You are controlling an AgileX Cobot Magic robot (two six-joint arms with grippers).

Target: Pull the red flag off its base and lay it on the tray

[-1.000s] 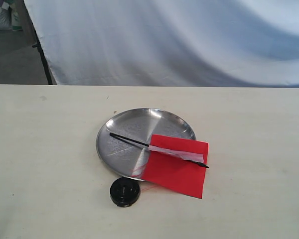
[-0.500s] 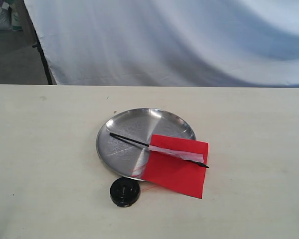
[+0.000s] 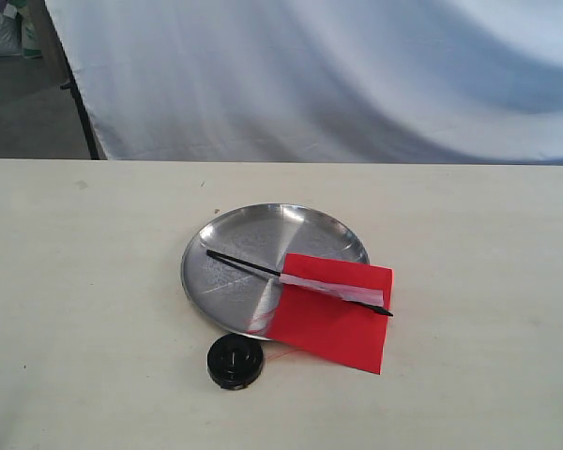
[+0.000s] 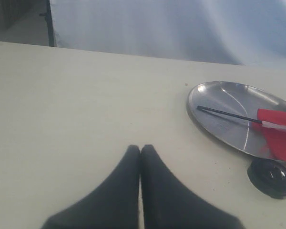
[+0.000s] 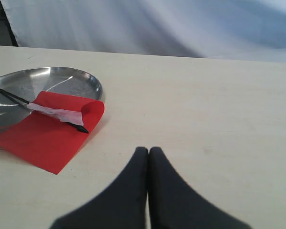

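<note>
With the left claw [image 4: 140, 150] and right claw [image 5: 148, 151] clenched empty, the flag [image 3: 333, 309] lies on the tray [image 3: 263, 225] mid-bench, cloth and stick tip overhanging the rim toward the near edge beside the bare base [image 3: 234, 362], so any knock could tip it off.

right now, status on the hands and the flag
Left hand shut, empty; right hand shut, empty. Flag off base, stick on tray, cloth overhanging the rim. Nothing in the way.
</note>
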